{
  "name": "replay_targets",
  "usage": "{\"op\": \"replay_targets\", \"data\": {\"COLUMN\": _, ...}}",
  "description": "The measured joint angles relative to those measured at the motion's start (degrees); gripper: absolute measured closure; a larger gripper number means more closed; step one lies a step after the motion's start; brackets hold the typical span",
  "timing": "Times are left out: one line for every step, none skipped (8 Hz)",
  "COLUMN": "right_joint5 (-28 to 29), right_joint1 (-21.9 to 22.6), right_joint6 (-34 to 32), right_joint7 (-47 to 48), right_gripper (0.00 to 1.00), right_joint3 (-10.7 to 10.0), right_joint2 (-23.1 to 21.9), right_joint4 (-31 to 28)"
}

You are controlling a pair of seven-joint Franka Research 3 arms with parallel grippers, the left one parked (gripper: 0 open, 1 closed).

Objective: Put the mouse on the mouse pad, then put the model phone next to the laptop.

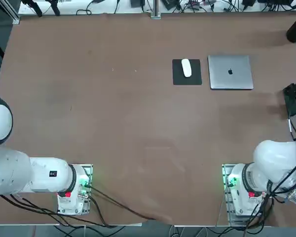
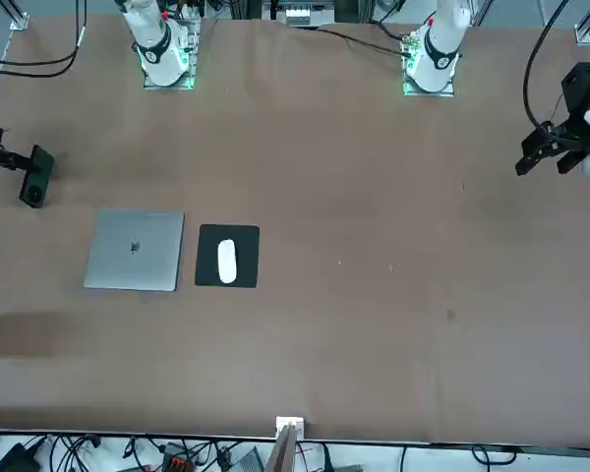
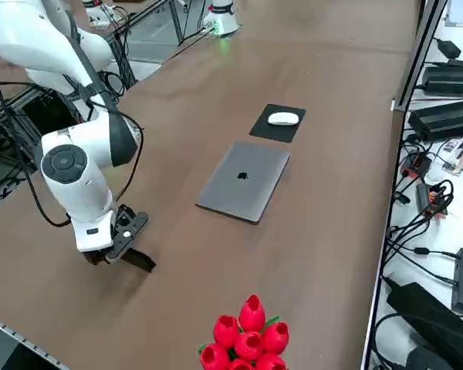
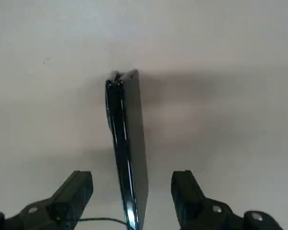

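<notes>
Right wrist view: right gripper (image 4: 129, 191) fingers spread wide, model phone (image 4: 127, 143) edge-on between them, not clamped. Mouse (image 1: 186, 67) sits on mouse pad (image 1: 187, 78), just beside laptop (image 1: 230, 72) on tabletop (image 1: 113, 123).

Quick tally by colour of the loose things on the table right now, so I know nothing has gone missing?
White: 1, the mouse
Black or dark: 2, the mouse pad and the model phone
Silver-grey: 1, the laptop
Red: none
Total: 4
</notes>
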Motion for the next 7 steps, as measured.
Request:
{"op": "replay_targets", "data": {"right_joint5": 0.0, "right_joint1": -0.25, "right_joint6": 0.73, "right_joint7": -0.15, "right_gripper": 0.01, "right_joint3": 0.04, "right_joint2": 0.01, "right_joint4": -0.37}}
{"op": "replay_targets", "data": {"right_joint5": 0.0, "right_joint1": -0.34, "right_joint6": 0.84, "right_joint7": -0.2, "right_gripper": 0.02, "right_joint3": 0.19, "right_joint2": 0.08, "right_joint4": -0.45}}
{"op": "replay_targets", "data": {"right_joint5": 0.0, "right_joint1": -0.35, "right_joint6": 0.85, "right_joint7": -0.2, "right_gripper": 0.03, "right_joint3": 0.35, "right_joint2": 0.36, "right_joint4": -0.55}}
{"op": "replay_targets", "data": {"right_joint5": 0.0, "right_joint1": -0.36, "right_joint6": 0.86, "right_joint7": -0.21, "right_gripper": 0.06, "right_joint3": 0.41, "right_joint2": 1.01, "right_joint4": -0.62}}
{"op": "replay_targets", "data": {"right_joint5": 0.0, "right_joint1": -0.38, "right_joint6": 1.03, "right_joint7": -0.21, "right_gripper": 0.08, "right_joint3": 0.41, "right_joint2": 1.92, "right_joint4": -0.64}}
{"op": "replay_targets", "data": {"right_joint5": 0.0, "right_joint1": -0.4, "right_joint6": 1.37, "right_joint7": -0.22, "right_gripper": 0.17, "right_joint3": 0.41, "right_joint2": 2.67, "right_joint4": -0.65}}
{"op": "replay_targets", "data": {"right_joint5": 0.0, "right_joint1": -0.41, "right_joint6": 1.64, "right_joint7": -0.22, "right_gripper": 0.34, "right_joint3": 0.41, "right_joint2": 2.97, "right_joint4": -0.64}}
